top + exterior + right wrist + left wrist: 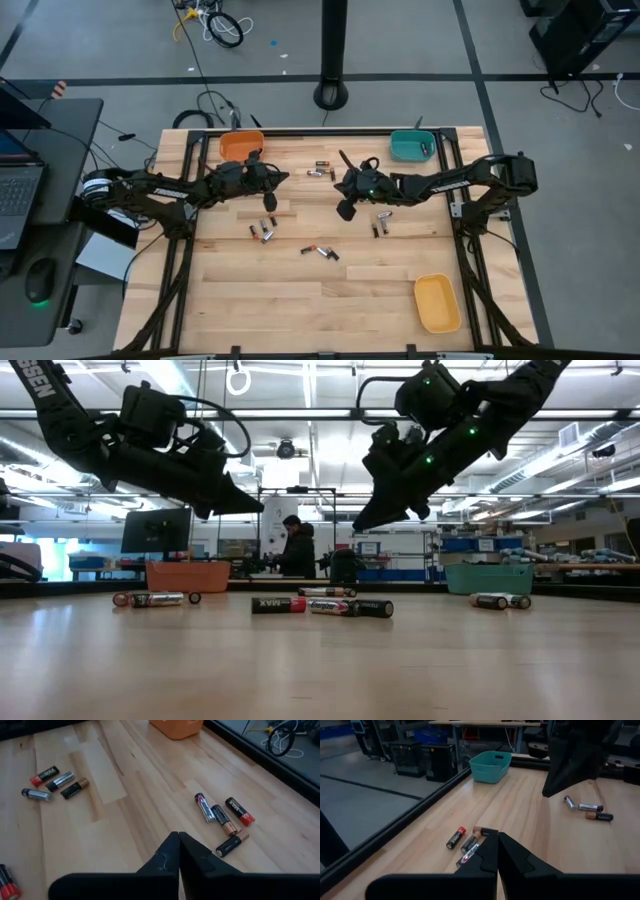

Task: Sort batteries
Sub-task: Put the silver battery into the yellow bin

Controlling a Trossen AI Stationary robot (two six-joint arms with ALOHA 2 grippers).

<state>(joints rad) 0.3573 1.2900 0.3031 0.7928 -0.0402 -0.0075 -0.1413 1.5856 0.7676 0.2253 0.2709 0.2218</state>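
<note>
Batteries lie flat on the wooden table in small groups: one near the far middle (320, 170), one left of centre (262, 232), one at the centre (320, 251), one to the right (381, 220). My left gripper (282, 178) is shut and empty, raised above the table (255, 508), with the far-middle batteries (465, 840) below and ahead of its tips (497, 840). My right gripper (342, 186) is also shut and empty, raised (358, 525), pointing toward the left; the same batteries (222, 817) lie just ahead of it (178, 840).
An orange bin (241, 146) stands at the far left, a teal bin (411, 146) at the far right and a yellow bin (437, 302) at the near right. The two grippers face each other closely over the far middle. A person stands beyond the table (297, 550).
</note>
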